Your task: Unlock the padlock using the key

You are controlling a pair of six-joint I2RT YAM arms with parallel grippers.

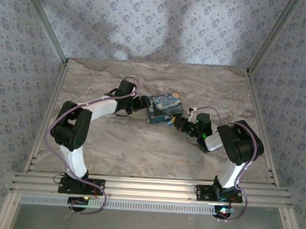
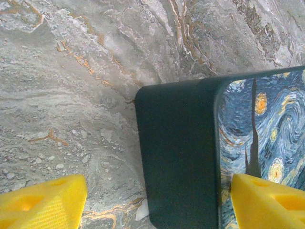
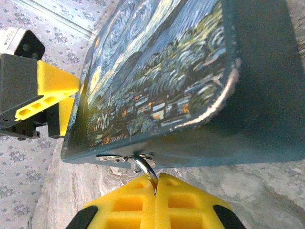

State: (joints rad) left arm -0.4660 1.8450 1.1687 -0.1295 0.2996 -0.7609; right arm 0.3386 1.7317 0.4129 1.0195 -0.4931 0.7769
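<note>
Left fingers (image 2: 47, 205): spread wide, straddling the left end of the painted box (image 2: 181, 157); one stands clear on the marble surface (image 2: 71, 95), the other sits over the printed lid, so nothing is clamped. The box lies mid-surface between the two arms. The padlock (image 1: 169, 120) sits at the box's front edge (too small from above to make out its keyhole); a small metal clasp (image 3: 119, 156) shows on that same edge. Right fingers (image 3: 128, 210): clenched, pinching a thin metal piece, judged to be the padlock's shackle, running up to the clasp. Step in hand, as judged: taking the padlock off the clasp. Procedure: brace the box with the left fingers first; align the shackle with the clasp's opening; draw it out straight; a skewed pull may slip or shove the box.
</note>
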